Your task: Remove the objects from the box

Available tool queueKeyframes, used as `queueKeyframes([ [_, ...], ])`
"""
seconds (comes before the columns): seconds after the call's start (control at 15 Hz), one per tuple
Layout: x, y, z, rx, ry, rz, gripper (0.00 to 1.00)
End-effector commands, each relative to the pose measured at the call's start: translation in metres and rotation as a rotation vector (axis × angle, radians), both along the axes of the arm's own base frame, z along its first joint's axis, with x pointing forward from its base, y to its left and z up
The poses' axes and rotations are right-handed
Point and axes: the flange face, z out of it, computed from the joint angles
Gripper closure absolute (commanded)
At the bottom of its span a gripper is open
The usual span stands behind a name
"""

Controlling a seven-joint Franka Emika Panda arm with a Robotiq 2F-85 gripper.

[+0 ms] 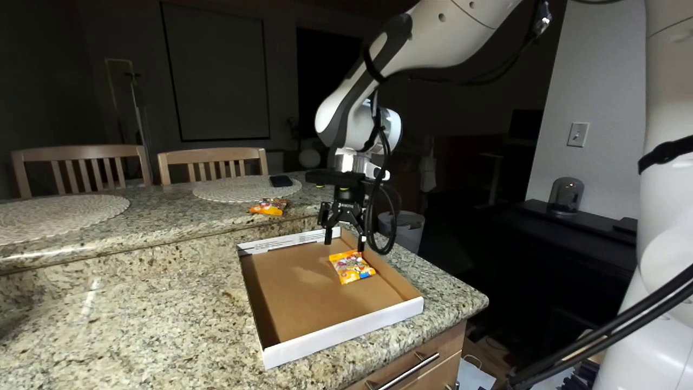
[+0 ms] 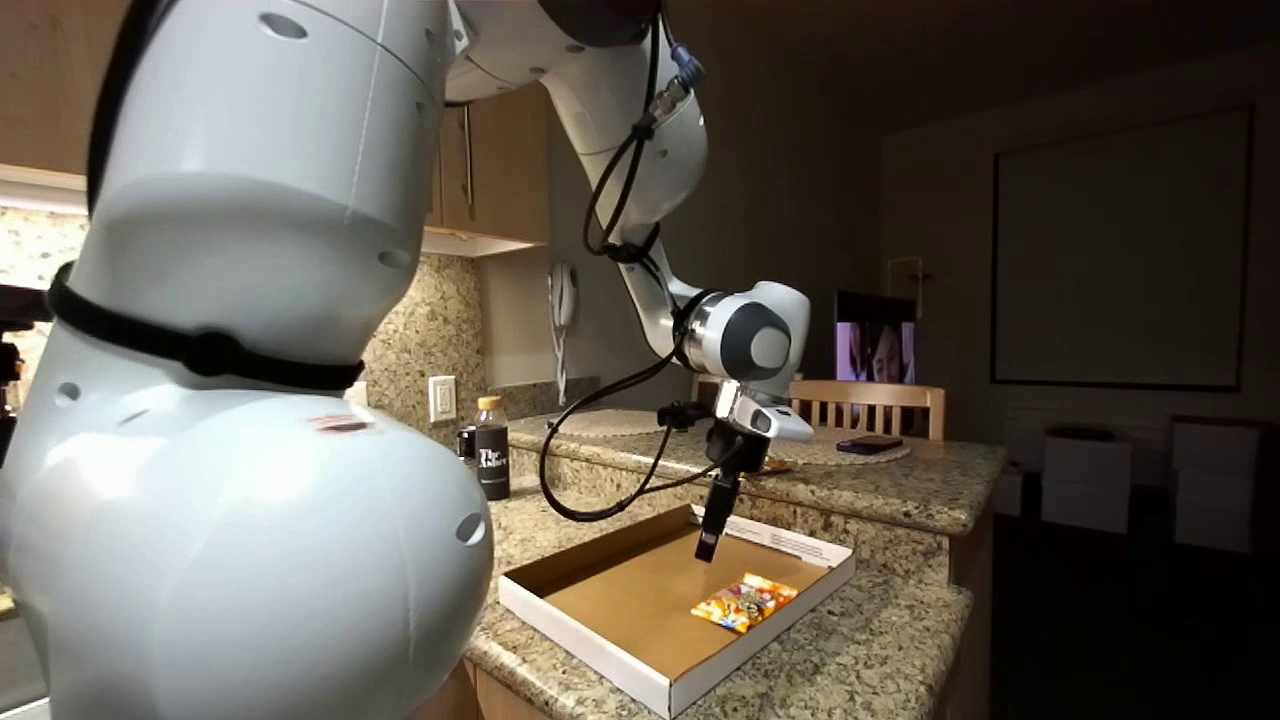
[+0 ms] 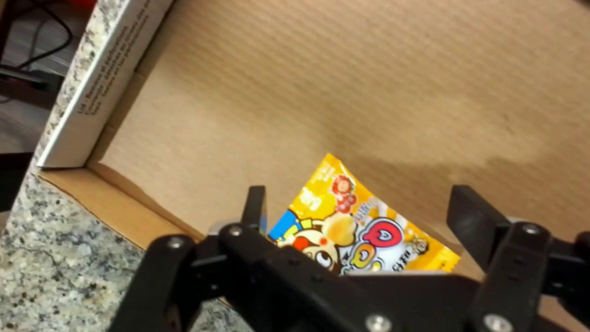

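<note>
Packet (image 1: 352,266) lies in the box (image 1: 344,331), toward its two o'clock in an exterior view; another packet (image 1: 270,207) sits outside, toward eleven. The gripper (image 1: 345,242) hangs above the box, spread wide, holding nothing. Best descend straight, clear of the wall (image 3: 138,223) at eight o'clock in the wrist view, and pinch low. Flat, glossy film may slip on the ribbed cardboard floor (image 3: 415,92).
</note>
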Motion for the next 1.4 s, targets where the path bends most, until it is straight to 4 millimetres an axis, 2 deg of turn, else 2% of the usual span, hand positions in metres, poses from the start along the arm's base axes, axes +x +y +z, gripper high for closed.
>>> queueKeyframes([
  [0.0, -0.003, 0.004, -0.027, 0.014, 0.145, -0.011, 0.00],
  [0.33, -0.008, 0.009, -0.065, 0.013, 0.235, -0.011, 0.00],
  [0.47, -0.001, 0.006, -0.070, -0.002, 0.208, -0.038, 0.00],
  [0.73, 0.014, 0.004, -0.067, -0.030, 0.152, -0.076, 0.00],
  [0.8, 0.016, 0.003, -0.068, -0.038, 0.148, -0.087, 0.20],
  [1.13, 0.018, -0.006, -0.079, -0.070, 0.158, -0.140, 0.53],
  [1.33, 0.019, -0.011, -0.078, -0.083, 0.153, -0.166, 0.74],
])
